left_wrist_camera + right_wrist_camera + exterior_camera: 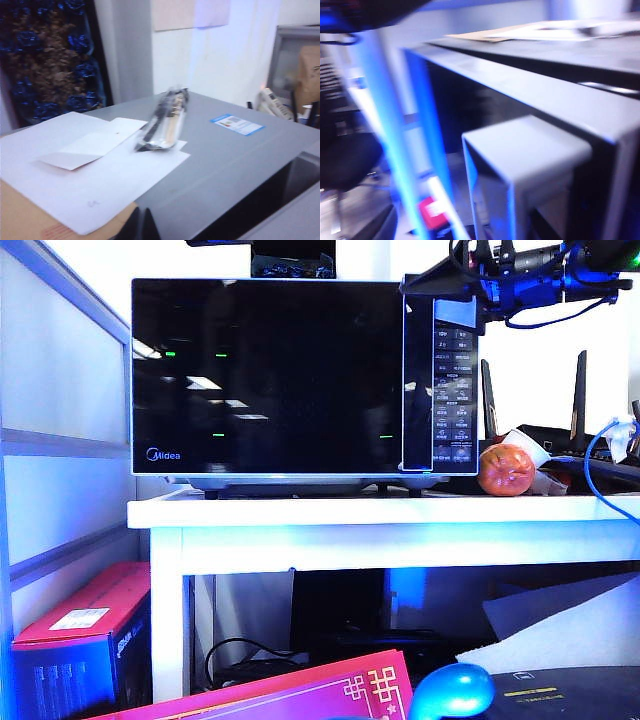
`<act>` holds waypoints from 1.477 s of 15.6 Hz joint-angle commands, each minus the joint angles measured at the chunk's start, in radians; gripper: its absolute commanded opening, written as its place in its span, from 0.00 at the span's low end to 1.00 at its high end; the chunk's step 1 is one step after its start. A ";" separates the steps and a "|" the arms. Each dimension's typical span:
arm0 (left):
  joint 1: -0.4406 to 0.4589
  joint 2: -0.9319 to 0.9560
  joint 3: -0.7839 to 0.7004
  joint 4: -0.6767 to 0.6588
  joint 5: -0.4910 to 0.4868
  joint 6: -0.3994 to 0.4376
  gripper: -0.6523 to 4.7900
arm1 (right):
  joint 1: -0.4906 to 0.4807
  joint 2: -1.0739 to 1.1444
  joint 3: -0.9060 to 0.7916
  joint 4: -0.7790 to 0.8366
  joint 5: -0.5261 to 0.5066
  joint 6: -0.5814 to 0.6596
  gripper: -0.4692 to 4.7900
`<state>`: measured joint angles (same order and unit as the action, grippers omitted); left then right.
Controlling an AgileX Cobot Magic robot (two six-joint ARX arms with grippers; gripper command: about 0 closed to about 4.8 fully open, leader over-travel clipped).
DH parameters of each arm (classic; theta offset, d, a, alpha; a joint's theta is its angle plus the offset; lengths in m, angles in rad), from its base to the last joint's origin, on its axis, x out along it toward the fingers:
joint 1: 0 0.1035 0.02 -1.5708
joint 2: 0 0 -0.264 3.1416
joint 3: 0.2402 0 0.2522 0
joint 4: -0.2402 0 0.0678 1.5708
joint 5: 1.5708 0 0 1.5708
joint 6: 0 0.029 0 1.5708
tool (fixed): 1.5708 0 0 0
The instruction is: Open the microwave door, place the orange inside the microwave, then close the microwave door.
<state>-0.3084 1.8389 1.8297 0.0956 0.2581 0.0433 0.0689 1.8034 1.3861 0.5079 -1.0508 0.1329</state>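
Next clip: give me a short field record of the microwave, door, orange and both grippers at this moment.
microwave: on the white table, display side to the right
microwave door: shut, handle bar at its right edge
orange: on the table just right of the microwave, not inside
right gripper: at the microwave's top right corner above the handle, holding nothing visible; open or shut not clear
left gripper: above the microwave's top, fingertips close together
task stage: door not yet opened
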 commanded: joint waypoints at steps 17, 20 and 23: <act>-0.001 -0.015 0.013 0.044 0.008 -0.018 0.11 | 0.037 -0.076 0.003 -0.017 -0.274 0.175 0.72; -0.001 -0.015 0.013 0.045 0.008 -0.019 0.11 | 0.045 -0.084 0.003 -0.017 -0.302 0.201 0.72; -0.001 -0.014 0.013 0.074 0.008 -0.040 0.11 | 0.050 -0.111 0.003 -0.018 -0.320 0.209 0.72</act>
<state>-0.3084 1.8294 1.8359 0.1402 0.2611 0.0174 0.1059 1.7332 1.3731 0.4160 -1.3014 0.3290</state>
